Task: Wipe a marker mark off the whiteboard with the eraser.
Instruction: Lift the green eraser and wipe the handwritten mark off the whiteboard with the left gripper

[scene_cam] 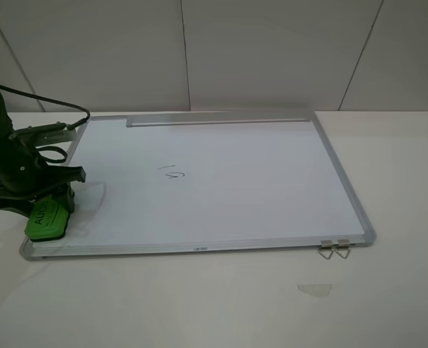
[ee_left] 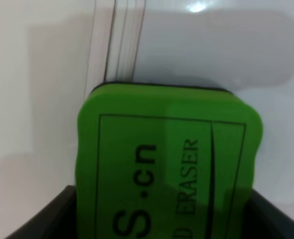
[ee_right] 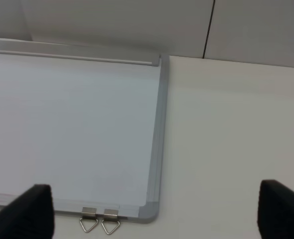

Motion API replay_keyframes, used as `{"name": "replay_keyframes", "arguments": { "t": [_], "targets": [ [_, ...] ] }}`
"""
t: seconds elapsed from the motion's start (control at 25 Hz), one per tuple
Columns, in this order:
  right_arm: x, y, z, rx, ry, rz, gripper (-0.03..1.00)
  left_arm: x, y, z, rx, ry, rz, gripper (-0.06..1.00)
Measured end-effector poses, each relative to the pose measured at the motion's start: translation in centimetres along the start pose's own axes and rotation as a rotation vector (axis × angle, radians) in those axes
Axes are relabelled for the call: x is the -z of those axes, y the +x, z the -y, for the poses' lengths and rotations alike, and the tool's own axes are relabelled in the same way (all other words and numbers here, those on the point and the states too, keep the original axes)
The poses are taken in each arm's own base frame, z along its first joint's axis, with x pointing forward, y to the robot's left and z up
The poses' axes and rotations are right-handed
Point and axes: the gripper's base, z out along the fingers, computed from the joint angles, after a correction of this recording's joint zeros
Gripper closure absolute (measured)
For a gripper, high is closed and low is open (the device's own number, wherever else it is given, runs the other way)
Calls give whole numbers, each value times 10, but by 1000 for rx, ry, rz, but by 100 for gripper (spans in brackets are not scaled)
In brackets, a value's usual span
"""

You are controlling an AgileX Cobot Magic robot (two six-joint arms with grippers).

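Eraser (ee_left: 169, 169), bright green rounded block, seems light, soft; left gripper (ee_left: 164, 204) apparently clamps its sides, right gripper (ee_right: 157, 201) open.

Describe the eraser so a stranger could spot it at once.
Find the big silver-framed whiteboard lying on the table. At its near left corner stands the left gripper, closed around the eraser. It is the only bright green thing in sight, a small block with dark lettering on top.
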Motion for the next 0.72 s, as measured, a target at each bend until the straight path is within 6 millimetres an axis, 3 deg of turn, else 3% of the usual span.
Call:
{"name": "replay_keyframes", "arguments": {
  "t": [0.28, 0.56, 0.72],
  "targets": [
    [0, 0, 0, 0, 0, 0, 15, 65, 2, 0, -47, 32, 89, 35],
    [0, 0, 0, 0, 0, 0, 15, 132, -24, 21, -169, 159, 111, 35],
    [0, 0, 0, 0, 0, 0, 15, 144, -35, 46, -288, 218, 120, 35]
  ]
}}
